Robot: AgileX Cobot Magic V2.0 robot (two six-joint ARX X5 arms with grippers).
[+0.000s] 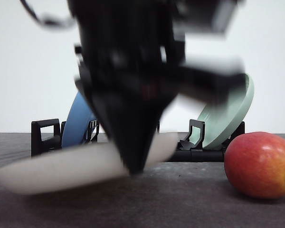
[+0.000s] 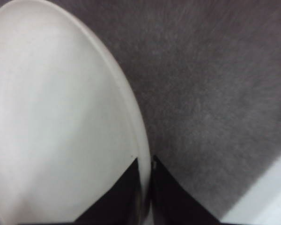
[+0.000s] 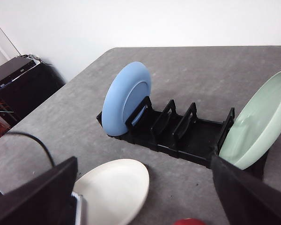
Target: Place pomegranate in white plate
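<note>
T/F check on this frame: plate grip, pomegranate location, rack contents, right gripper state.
1. The left gripper pinches the rim of the white plate. True.
2. The pomegranate lies in the white plate. False: it sits on the table, to the right of the plate and apart from it.
3. The blue plate stands on edge in the black rack. True.
4. The pale green plate lies flat on the table. False: it leans at the rack's end.
5. The right gripper holds the pomegranate. False: its fingers are spread, nothing between them.

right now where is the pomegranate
In the front view the pomegranate rests on the dark table at the far right, just in front of the rack holding the pale green plate, apart from the white plate.
</note>
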